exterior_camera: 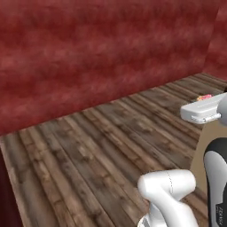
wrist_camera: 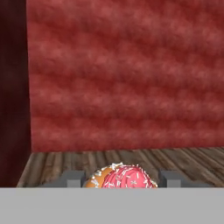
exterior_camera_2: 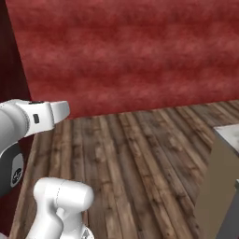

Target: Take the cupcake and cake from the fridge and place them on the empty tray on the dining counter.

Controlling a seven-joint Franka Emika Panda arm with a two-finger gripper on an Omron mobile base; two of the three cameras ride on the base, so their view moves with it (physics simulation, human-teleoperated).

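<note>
Pink-red frosting flecked with white sprinkles marks the cupcake (wrist_camera: 120,178), seen in the hand view low in the frame, seated between the two grey fingertips (wrist_camera: 73,177) of the gripper (wrist_camera: 121,179); the jaws are closed on the cupcake from either side. Behind it in the same view rises a mottled red wall (wrist_camera: 127,74), with a dark vertical panel (wrist_camera: 13,92) at the left edge and a strip of brown wooden plank floor (wrist_camera: 183,158) below. In the left base view the white arm (exterior_camera: 170,195) rises at lower right, and the pale hand (exterior_camera: 201,111) extends from the right edge above the floor, a speck of pink frosting visible at its far end. A tan-sided block (exterior_camera: 208,146) stands beneath it at the right edge. In the right base view the arm's white link (exterior_camera_2: 35,116) reaches in from the left, and a tan cabinet with a pale top (exterior_camera_2: 224,182) occupies the lower right corner.
</note>
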